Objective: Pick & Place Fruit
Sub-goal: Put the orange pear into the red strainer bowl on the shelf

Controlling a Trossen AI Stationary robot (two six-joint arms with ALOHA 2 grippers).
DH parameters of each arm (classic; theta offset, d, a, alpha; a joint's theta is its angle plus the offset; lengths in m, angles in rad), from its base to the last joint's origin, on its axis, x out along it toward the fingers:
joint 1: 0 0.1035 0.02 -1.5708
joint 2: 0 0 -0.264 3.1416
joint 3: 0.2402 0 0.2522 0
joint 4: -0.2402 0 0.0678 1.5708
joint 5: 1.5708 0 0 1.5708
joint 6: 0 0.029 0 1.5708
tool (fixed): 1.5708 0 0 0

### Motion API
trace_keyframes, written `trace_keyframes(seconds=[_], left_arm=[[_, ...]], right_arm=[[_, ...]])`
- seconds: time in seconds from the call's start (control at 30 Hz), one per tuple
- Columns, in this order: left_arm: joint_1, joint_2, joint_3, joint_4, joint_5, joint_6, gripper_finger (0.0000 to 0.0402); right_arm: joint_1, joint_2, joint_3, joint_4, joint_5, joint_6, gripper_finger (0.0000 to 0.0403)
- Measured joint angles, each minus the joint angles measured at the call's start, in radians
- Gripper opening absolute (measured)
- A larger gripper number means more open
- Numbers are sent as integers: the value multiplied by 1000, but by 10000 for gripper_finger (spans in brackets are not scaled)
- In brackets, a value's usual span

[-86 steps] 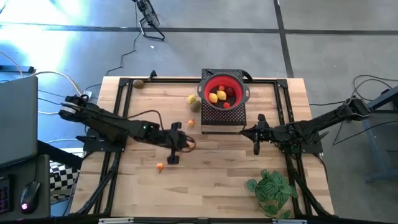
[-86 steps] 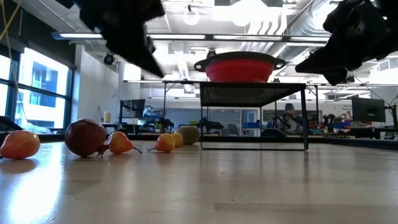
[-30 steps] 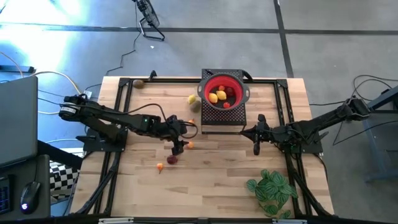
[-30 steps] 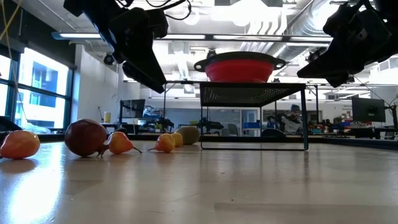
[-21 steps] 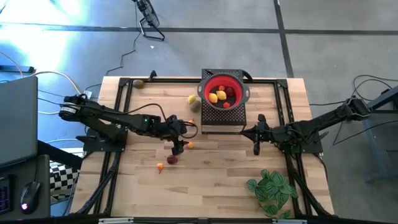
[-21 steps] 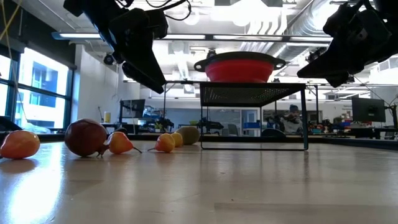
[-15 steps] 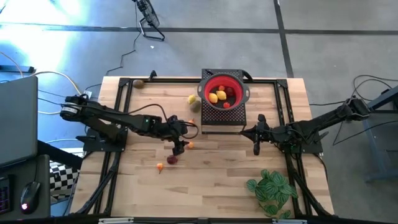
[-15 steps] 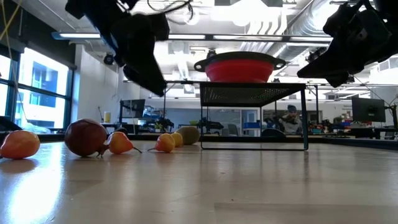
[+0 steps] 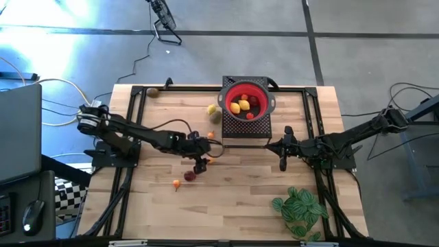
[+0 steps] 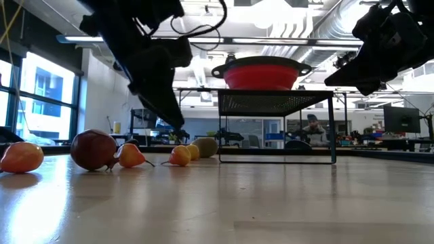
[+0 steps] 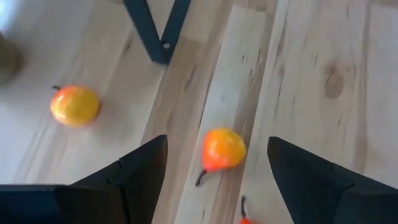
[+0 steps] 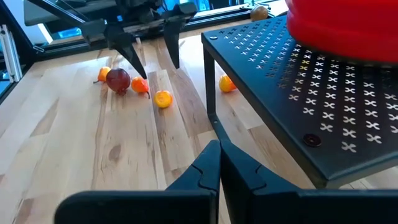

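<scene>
Left gripper [image 9: 200, 165] hangs low over the middle of the wooden table [image 9: 240, 206], fingers [image 11: 134, 171] spread apart with nothing between them; in the left wrist view a small orange pear-shaped fruit [image 11: 222, 149] lies on the boards in the gap between the two fingers, not touched. A rounder yellow-orange fruit [image 11: 74, 105] sits off to one side, near the foot of a dark stand leg. A dark red fruit [image 9: 189, 175] lies just beside the gripper on the near side, and another small orange fruit [image 9: 176, 183] rests close to that one. A yellow fruit [image 9: 212, 109] sits beside the black perforated stand [image 9: 244, 130], and a brownish one [image 9: 153, 92] lies at the far left corner of the table. On the stand sits the red bowl [image 9: 245, 100], already holding yellow and red fruit. Right gripper [image 9: 284, 165] waits right of the stand, fingers pressed together and empty, above the boards. A green leafy plant [image 9: 300, 208] lies at the near right edge. In the low view, a person [image 10: 312, 129] sits far back in the room.
</scene>
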Motion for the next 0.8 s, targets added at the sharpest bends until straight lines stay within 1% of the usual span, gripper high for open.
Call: trace_keyframes(seconds=[0.27,0.6,0.8], left_arm=[[0,57,0,5,22,-8,271],[0,59,-1,9,21,-8,271],[0,106,1,89,20,-1,271]], right_arm=[[0,0,0,-7,0,0,2],[0,0,0,-6,0,0,2],[0,0,0,-10,0,0,2]])
